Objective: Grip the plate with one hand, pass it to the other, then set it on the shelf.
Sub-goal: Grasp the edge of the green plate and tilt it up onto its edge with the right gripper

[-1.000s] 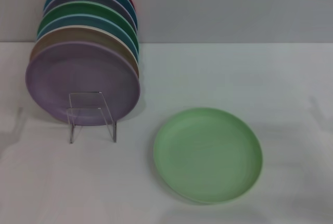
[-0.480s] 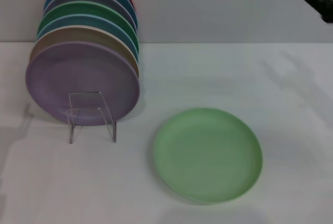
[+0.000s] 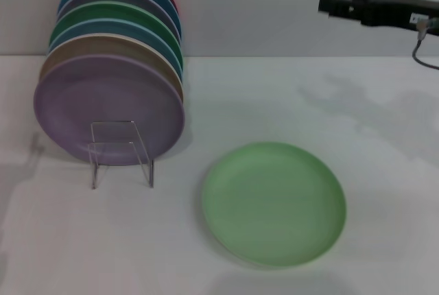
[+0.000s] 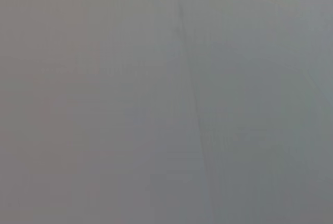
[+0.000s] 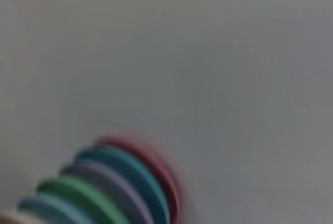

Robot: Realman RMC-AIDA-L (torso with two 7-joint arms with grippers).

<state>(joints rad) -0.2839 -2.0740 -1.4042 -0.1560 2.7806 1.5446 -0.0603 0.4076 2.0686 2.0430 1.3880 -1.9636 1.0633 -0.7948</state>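
Right claw (image 3: 328, 5): slim, black, boxy segments. Small white label on the body. Thin grey cable (image 3: 420, 51) loops down from its rear. Left arm unseen.

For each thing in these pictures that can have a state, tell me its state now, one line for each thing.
pale green plate: lying flat on the table, nothing touching it.
right gripper: high at the far right, away from the plate, holding nothing.
left gripper: not in view.
lilac plate: standing on edge at the front of the rack.
other plates: standing on edge in a row behind it.
wire rack: upright, loaded with plates.
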